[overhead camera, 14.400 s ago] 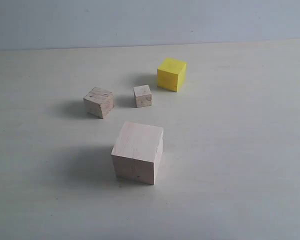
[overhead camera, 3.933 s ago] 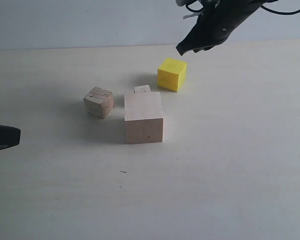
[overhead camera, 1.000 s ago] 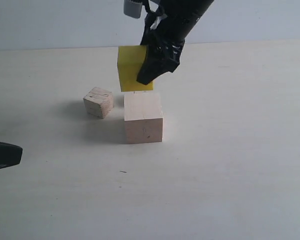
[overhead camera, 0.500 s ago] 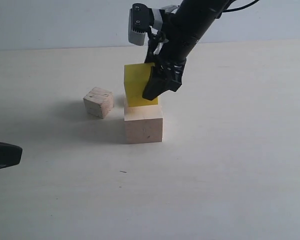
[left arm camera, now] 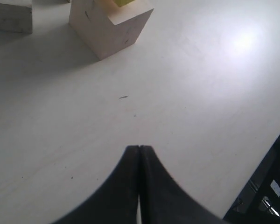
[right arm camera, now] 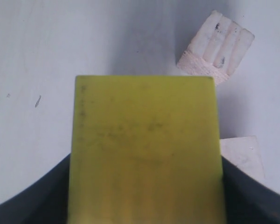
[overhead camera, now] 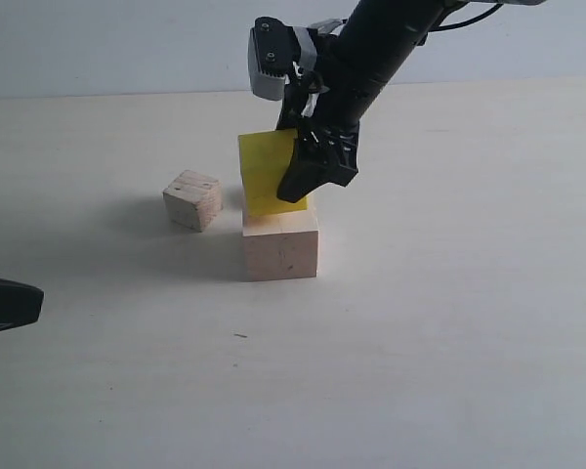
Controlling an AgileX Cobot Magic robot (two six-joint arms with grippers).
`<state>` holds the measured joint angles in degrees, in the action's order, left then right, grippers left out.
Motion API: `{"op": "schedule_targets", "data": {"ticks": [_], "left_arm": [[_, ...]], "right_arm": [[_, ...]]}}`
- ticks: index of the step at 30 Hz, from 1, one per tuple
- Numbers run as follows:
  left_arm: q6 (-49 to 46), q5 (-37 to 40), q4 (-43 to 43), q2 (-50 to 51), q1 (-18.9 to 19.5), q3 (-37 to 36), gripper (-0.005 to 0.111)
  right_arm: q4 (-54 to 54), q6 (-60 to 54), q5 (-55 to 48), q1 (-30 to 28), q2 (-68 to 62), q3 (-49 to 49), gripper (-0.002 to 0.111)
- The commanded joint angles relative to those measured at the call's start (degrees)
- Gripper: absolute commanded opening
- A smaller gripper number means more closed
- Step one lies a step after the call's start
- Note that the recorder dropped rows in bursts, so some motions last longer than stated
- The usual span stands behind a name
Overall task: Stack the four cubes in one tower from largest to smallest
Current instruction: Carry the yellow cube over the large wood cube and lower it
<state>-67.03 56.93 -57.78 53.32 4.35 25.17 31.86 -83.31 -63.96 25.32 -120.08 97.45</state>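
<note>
Second tier being placed, smaller cubes still to stack.
Right gripper (overhead camera: 295, 182) clasps the tilted yellow cube (overhead camera: 266, 172) on the pale cube (overhead camera: 280, 250); a small cube (overhead camera: 193, 199) waits at nine o'clock; left gripper (left arm camera: 139, 154) closed, empty.

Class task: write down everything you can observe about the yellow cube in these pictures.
The yellow cube is a bright yellow block with flat faces, sharp edges and faint dark smudges. The right end effector grips two opposite sides. It is tilted, with its lower edge at the top of the largest pale cube; flat contact cannot be confirmed.
</note>
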Motion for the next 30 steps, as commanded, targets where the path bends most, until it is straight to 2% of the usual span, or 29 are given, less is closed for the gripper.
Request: {"op": "schedule_targets", "data": {"ticks": [1, 30], "left_arm": [[0.01, 0.20, 0.01, 0.09, -0.35, 0.33, 0.000], [0.01, 0.20, 0.29, 0.09, -0.35, 0.33, 0.000]], "right_arm": [[0.53, -0.68, 0.58, -0.01, -1.06, -0.08, 0.000], [0.76, 0.85, 0.79, -0.01, -1.70, -0.08, 0.000]]}}
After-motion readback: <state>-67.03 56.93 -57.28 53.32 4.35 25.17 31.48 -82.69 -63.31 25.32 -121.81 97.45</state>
